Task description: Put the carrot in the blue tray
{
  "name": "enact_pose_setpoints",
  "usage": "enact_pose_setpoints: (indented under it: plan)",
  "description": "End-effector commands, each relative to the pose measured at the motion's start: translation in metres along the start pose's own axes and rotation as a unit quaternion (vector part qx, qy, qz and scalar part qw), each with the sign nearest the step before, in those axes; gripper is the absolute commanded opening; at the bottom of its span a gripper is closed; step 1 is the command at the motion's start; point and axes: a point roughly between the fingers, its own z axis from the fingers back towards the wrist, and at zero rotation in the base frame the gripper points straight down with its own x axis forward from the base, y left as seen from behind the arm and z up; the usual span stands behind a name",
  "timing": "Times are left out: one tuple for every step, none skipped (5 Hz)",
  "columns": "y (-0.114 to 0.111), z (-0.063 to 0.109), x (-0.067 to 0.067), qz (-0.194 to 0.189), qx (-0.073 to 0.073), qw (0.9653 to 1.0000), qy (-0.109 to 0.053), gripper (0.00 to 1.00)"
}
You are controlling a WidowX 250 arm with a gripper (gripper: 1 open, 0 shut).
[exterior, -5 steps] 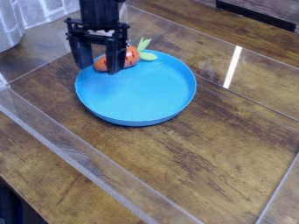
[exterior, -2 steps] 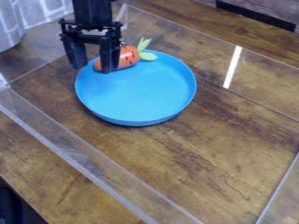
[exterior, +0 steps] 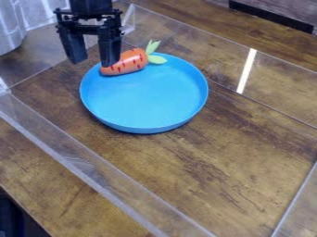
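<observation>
"On the wooden tabletop point(exterior: 223, 167), what stands out first?"

"A round, bright blue tray point(exterior: 143, 100) with a shallow raised rim; it sits left of the middle of the view, and the bare wood spreads out to its right and below."

"And the carrot point(exterior: 124, 64); where is that?"

"At the far edge of the tray, on the side towards the top of the view; it lies on its side, orange with dark ridge lines; its pale green leafy top point(exterior: 154, 54) points away to the right. Whether its whole weight is on the tray, I cannot tell."

"What about the tool point(exterior: 92, 57)?"

"It hangs from the black arm point(exterior: 93, 7) at the upper left, pointing down; its two dark fingers stand well apart, with nothing held between them; the carrot is outside the gap, just beside the finger on the right of the view. Whether that finger touches it, I cannot make out."

"Anything else nearby?"

"A short white strip point(exterior: 247, 71) to the right of the tray, slanting over the wood; a clear band point(exterior: 81, 162) also runs diagonally along the lower left, with the wood showing through it."
</observation>
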Motion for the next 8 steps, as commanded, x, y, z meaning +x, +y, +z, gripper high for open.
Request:
enact_pose_setpoints:
  plan:
    - [0.002, 0.028, -0.006, 0.0, 0.006, 0.9991, -0.043, 1.0]
    - [0.002, 0.027, -0.009, -0.004, 0.003, 0.9992, -0.04, 1.0]
    - [0.002, 0.025, -0.012, -0.01, 0.001, 0.9992, -0.039, 1.0]
    - [0.001, 0.025, -0.015, -0.014, -0.002, 0.9992, -0.037, 1.0]
    - [-0.001, 0.026, -0.017, -0.018, -0.005, 0.9991, -0.037, 1.0]
    - [-0.002, 0.026, -0.019, -0.022, -0.008, 0.9992, -0.034, 1.0]
    - [-0.004, 0.027, -0.021, -0.025, -0.012, 0.9991, -0.032, 1.0]
    - [-0.006, 0.028, -0.023, -0.029, -0.016, 0.999, -0.03, 1.0]
